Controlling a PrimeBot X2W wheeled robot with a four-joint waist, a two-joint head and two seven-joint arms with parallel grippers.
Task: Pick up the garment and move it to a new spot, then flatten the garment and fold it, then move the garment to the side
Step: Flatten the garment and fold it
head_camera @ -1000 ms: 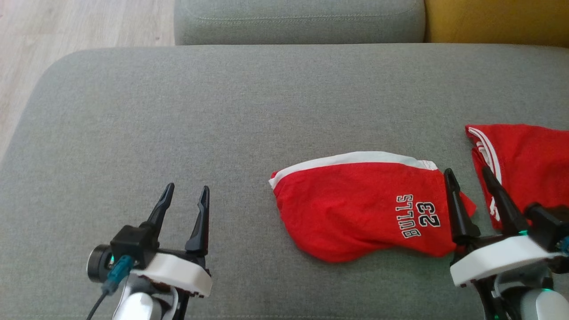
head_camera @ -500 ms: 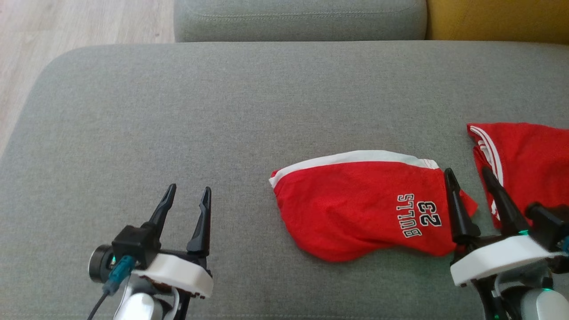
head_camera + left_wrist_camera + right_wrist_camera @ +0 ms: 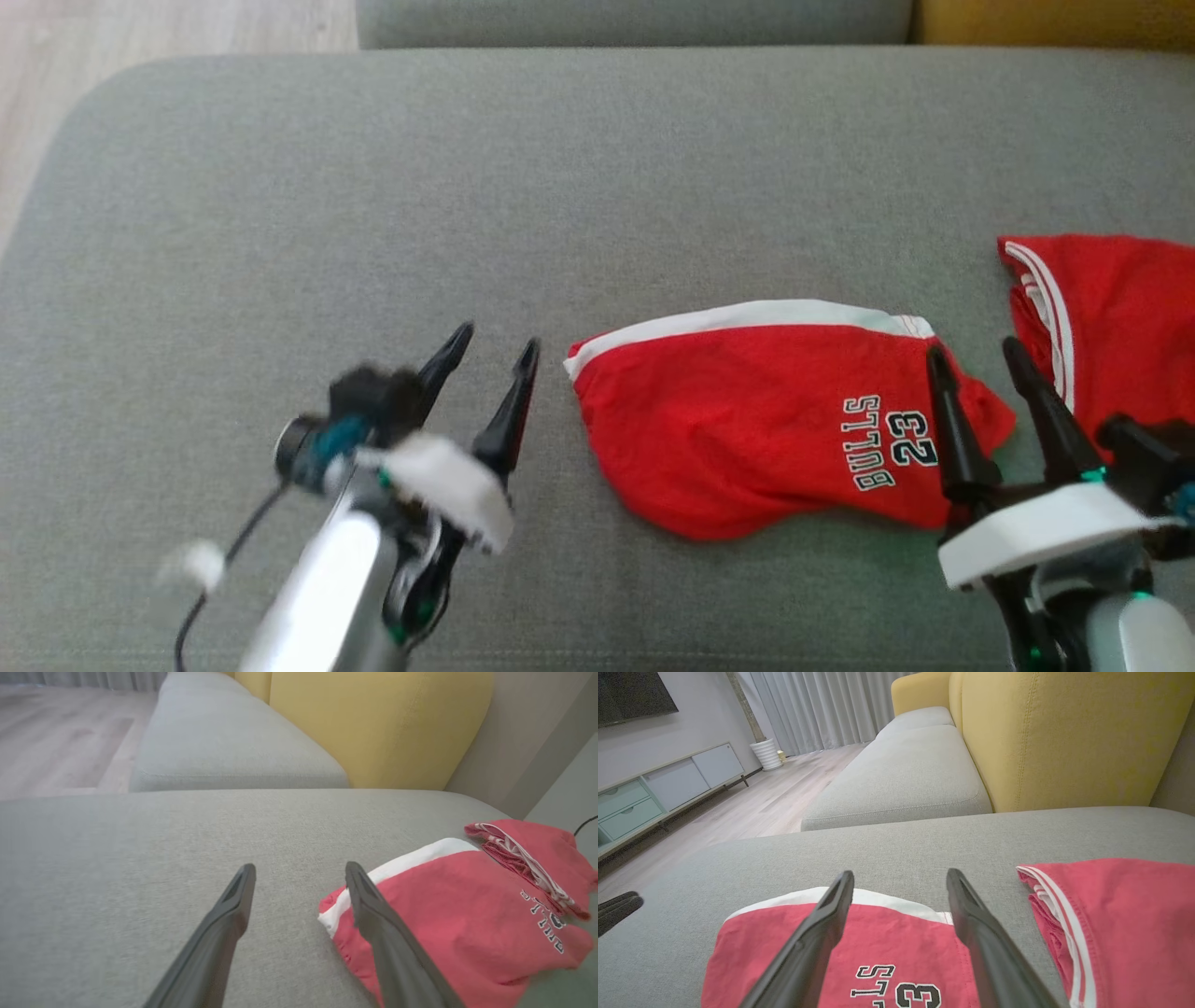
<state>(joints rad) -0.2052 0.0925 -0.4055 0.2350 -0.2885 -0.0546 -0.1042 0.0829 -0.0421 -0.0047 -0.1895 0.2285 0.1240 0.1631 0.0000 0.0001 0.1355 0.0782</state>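
The garment [image 3: 747, 420] is a pair of red shorts with a white waistband and "BULLS 23" print, lying crumpled on the grey sofa cushion [image 3: 373, 205]. The left wrist view shows the garment [image 3: 458, 924] to the right of the fingers, and the right wrist view has the garment [image 3: 887, 956] under its fingers. My left gripper [image 3: 493, 342] is open, empty, just left of the garment's waistband corner. My right gripper [image 3: 969, 350] is open and empty at the garment's right end, over the gap to a second red piece.
A second red garment [image 3: 1111, 308] with white trim lies at the right edge of the cushion. A yellow backrest [image 3: 1064, 737] rises behind, with another grey seat cushion [image 3: 901, 779] beyond. Wooden floor [image 3: 37, 93] lies past the cushion's left edge.
My left gripper has moved right and forward toward the garment's left end. The head camera has tilted down slightly. The right gripper has hardly moved.
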